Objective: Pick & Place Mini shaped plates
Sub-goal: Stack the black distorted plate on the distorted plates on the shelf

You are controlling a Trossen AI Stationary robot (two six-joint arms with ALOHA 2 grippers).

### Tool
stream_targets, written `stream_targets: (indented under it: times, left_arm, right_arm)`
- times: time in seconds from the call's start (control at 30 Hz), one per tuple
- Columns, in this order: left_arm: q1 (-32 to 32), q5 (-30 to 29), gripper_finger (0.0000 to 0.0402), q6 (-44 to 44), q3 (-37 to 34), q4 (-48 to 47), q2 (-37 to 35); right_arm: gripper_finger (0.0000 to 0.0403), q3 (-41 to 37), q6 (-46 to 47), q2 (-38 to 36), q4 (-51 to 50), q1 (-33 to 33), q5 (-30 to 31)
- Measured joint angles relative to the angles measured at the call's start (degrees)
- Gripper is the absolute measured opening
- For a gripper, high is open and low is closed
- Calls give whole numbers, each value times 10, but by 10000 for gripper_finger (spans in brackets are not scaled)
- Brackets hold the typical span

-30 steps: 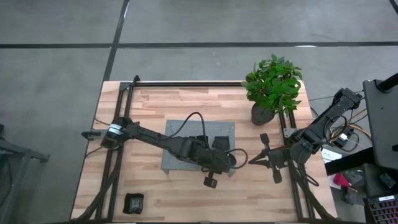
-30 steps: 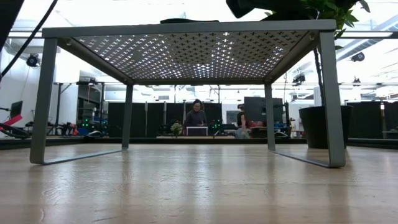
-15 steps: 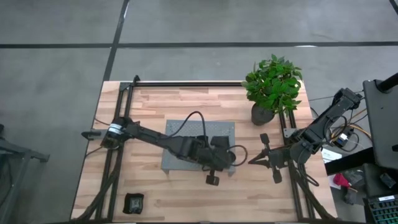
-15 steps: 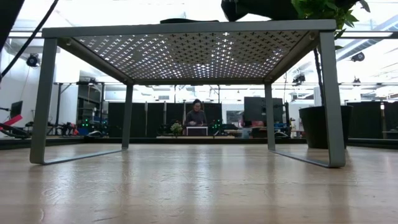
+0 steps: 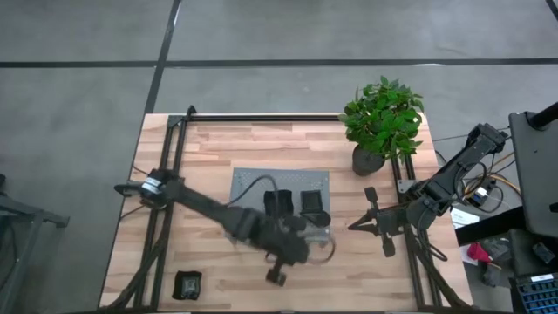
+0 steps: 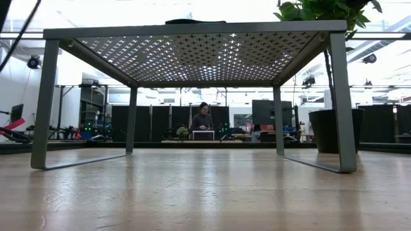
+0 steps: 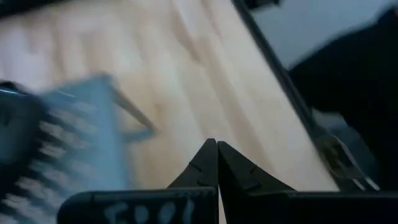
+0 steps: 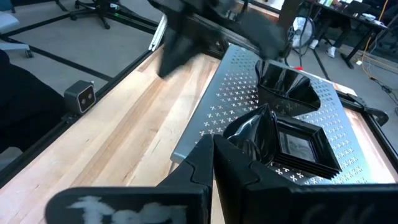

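Note:
Several mini shaped plates, dark and glossy, rest on the top of the grey perforated tray (image 5: 253,183): one (image 5: 279,202) near its middle, two (image 5: 312,202) (image 5: 318,218) toward its right end. In the right wrist view a stack of square plates (image 8: 301,146) lies beside a teardrop one (image 8: 255,127) and another (image 8: 286,87). My left gripper (image 5: 316,237) is shut and empty, above the bare wood by the tray's near right corner (image 7: 216,144). At the table's right edge my right gripper (image 5: 353,225) waits, shut and empty (image 8: 211,140).
A potted green plant (image 5: 382,122) stands at the far right. A small black device (image 5: 187,283) lies at the near left. The tray stands on thin legs (image 6: 45,102). Bare wood lies along the near edge. A person (image 6: 202,119) is in the room beyond.
My left gripper has swung off the tray's right part toward the table's near edge and a little left, staying shut and empty, and has left the low view. The plates have stayed on the tray.

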Motion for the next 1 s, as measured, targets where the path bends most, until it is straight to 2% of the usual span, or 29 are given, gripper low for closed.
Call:
stream_targets:
  times: [0.13, 0.37, 0.7, 1.0]
  left_arm:
    - [-47, -12, 0, -16, -1, -71, -6]
    - [-122, -96, 0, -127, -6, -191, -8]
    - [-218, -77, 0, -333, -15, -322, -8]
    - [-295, -79, 6, -530, -50, -324, -8]
  right_arm:
    - [8, 0, 0, 0, 0, 0, 0]
    - [8, 0, 0, 0, 0, 0, 0]
    - [8, 0, 0, 0, 0, 0, 0]
    - [8, 0, 0, 0, 0, 0, 0]
